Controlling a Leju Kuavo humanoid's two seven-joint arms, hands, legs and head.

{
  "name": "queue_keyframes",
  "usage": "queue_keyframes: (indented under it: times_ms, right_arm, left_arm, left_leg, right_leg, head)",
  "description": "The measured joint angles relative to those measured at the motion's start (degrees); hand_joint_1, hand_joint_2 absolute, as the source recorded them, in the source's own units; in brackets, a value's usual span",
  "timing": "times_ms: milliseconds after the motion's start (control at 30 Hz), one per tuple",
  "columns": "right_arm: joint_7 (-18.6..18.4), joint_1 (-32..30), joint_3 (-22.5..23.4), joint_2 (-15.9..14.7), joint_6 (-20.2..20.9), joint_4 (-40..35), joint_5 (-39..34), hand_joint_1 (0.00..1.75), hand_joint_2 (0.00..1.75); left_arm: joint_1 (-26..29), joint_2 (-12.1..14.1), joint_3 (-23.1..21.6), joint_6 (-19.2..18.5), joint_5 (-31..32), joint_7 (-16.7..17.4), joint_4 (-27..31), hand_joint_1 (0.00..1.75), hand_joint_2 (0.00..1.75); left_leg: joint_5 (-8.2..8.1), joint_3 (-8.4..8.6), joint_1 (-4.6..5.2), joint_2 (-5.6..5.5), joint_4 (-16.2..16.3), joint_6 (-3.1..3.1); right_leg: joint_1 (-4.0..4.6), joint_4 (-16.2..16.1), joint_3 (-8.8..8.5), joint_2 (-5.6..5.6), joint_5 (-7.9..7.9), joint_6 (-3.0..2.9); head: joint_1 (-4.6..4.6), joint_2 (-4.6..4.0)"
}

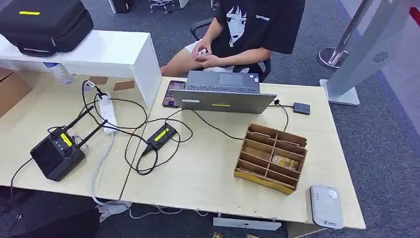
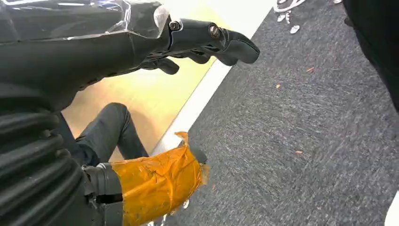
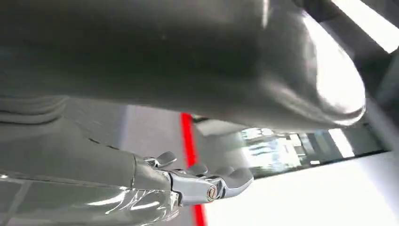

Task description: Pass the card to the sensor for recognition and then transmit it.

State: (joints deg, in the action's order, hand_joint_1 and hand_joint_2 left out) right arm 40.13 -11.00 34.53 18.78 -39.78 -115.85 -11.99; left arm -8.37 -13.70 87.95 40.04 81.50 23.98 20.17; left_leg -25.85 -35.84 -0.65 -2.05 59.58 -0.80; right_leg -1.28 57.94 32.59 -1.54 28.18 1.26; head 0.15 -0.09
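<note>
One wooden organizer sits toward the table's right edge, with one card lying in a compartment on its right side. One grey sensor pad rests flat at the near right corner, near the organizer but apart from it. One laptop stands at the far edge (a seated person behind it). The left hand hangs over grey carpet, fingers loosely extended, grasping nothing; the right hand is likewise released and holds nothing.
</note>
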Motion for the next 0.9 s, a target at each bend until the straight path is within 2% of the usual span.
queue_keyframes:
  times_ms: [133, 300, 400, 500, 600, 867, 900]
  right_arm:
    - [0.15, 0.32, -0.04, 0.04, 0.00, -4.78, 17.10, 0.00, 0.00]
    - [0.13, 0.81, -2.43, 0.13, -0.02, -8.76, 32.87, 0.00, 0.00]
    - [0.13, 2.63, -2.62, 0.09, -0.09, -10.20, 45.83, 0.00, 0.00]
    - [0.09, 5.73, -2.04, -0.50, -0.11, -9.68, 59.43, 0.00, 0.00]
    - [-0.06, 9.37, -0.18, -1.00, -0.09, -5.78, 71.01, 0.00, 0.00]
    - [-1.14, 14.71, 4.50, -1.68, -0.11, 5.67, 83.32, 0.00, 0.00]
    - [-1.55, 15.48, 4.99, -1.68, -0.11, 6.94, 84.96, 0.00, 1.75]
  left_arm:
    - [-0.01, -0.33, -0.15, 0.00, 0.15, -0.17, -0.02, 0.00, 1.75]
    - [-0.02, -0.79, -0.17, 0.00, -0.53, -0.39, -0.02, 0.00, 1.75]
    - [-0.02, -1.01, -0.15, 0.00, -0.50, 0.09, -0.02, 0.00, 1.75]
    - [-0.04, -1.18, -0.15, 0.00, -0.31, 1.42, -0.02, 0.00, 1.75]
    - [-0.04, -1.31, -0.15, 0.00, -0.04, 2.71, -0.02, 0.00, 1.75]
    - [0.08, -1.31, -0.04, 0.00, -0.35, 4.46, -0.07, 0.00, 1.75]
    - [0.09, -1.31, -0.02, 0.00, -0.35, 4.61, -0.07, 0.00, 1.75]
  left_leg:
    - [0.00, 0.02, -0.01, 0.02, 0.00, 0.00]
    - [0.00, 0.02, -0.01, 0.01, 0.00, 0.00]
    - [0.01, 0.02, -0.01, 0.02, 0.00, 0.00]
    - [0.01, 0.03, -0.01, 0.02, -0.01, 0.00]
    - [0.03, 0.05, -0.01, -0.01, 0.00, 0.03]
    - [0.05, 0.04, 0.00, -0.05, 0.04, 0.07]
    - [0.05, 0.05, 0.00, 0.02, 0.04, 0.07]
  right_leg:
    - [0.01, 0.00, -0.03, 0.00, 0.00, 0.00]
    - [0.01, 0.00, -0.04, 0.00, 0.00, 0.00]
    - [0.01, 0.01, -0.06, 0.00, -0.01, 0.00]
    - [0.01, 0.01, -0.07, 0.00, -0.01, 0.00]
    - [0.01, 0.00, -0.12, 0.01, -0.03, 0.02]
    - [0.01, 0.00, -0.12, 0.02, -0.05, 0.03]
    - [0.00, 0.00, -0.09, -0.01, -0.05, 0.02]
  head:
    - [0.00, 0.00]
    - [-0.02, 0.00]
    - [-0.02, 0.00]
    - [0.00, 0.00]
    - [0.00, 0.00]
    - [-0.02, 0.00]
    - [-0.04, 0.00]
